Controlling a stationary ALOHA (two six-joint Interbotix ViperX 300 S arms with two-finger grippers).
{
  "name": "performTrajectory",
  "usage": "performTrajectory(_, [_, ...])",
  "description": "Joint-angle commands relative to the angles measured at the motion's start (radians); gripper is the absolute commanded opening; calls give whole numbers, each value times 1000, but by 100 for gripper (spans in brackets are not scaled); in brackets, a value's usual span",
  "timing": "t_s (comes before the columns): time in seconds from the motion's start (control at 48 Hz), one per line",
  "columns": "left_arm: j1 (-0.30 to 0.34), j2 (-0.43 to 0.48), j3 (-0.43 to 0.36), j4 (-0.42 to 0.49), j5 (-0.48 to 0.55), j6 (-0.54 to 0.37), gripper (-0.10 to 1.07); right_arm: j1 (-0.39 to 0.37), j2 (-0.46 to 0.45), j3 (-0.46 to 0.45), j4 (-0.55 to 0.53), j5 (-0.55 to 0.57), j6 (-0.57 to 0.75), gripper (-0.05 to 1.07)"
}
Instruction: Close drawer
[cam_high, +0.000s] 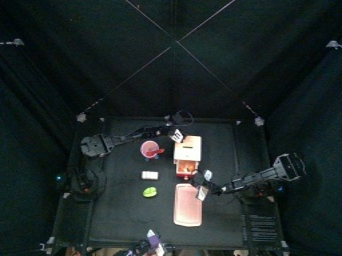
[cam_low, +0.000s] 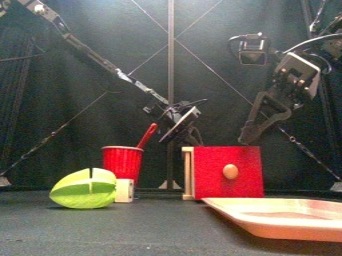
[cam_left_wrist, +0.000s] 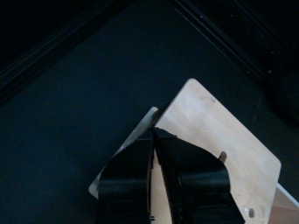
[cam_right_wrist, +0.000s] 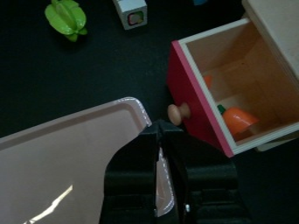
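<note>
1. Task item location: the drawer (cam_right_wrist: 197, 92) stands near the middle of the tabletop (cam_right_wrist: 70, 79), between a red cup (cam_low: 123, 160) and the far end of a pink tray (cam_right_wrist: 59, 166). Its red front panel faces the tray.
2. Task item state: the drawer is pulled out of its pale housing. The right wrist view looks into the open compartment, where a small orange item (cam_right_wrist: 239, 118) lies. A round wooden knob (cam_right_wrist: 177, 112) projects from the red front.
3. Right end effector (cam_right_wrist: 159, 131): it hangs above the tray rim, just beside the knob side of the drawer and not touching it. The jaws are parted by a narrow gap and pinch nothing; the tray shows through the gap.
4. Left end effector (cam_left_wrist: 155, 136): it hovers over the pale top of the housing (cam_left_wrist: 222, 131). The jaws look pressed together and grip nothing. Contact with the top cannot be confirmed.
5. Step in hand (judgement): approach and alignment. The push has not begun.
6. Next move (judgement): lower the right end effector to the level of the front panel, set it against the panel at or beside the knob, and push straight along the slide direction.
7. Precaution (judgement): the unit looks light. Steady the housing from above or behind with the left end effector, or the whole unit may slide instead of closing.
</note>
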Motion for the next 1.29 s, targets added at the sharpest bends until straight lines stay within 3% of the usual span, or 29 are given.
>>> performTrajectory(0.0, [3,-15,-8,-2,-2,2,49,-12,-11,-20,-2,-2,0,47])
performTrajectory(0.438, [5,-15,9,0,-3,2,49,-44,-5,-21,3,-2,2,47])
performTrajectory(0.708, [31,-21,0,-8,-98,0,49,-44,3,-21,5,-6,2,47])
performTrajectory(1.271, [26,2,0,-9,31,2,49,-44,9,-21,6,-6,2,47])
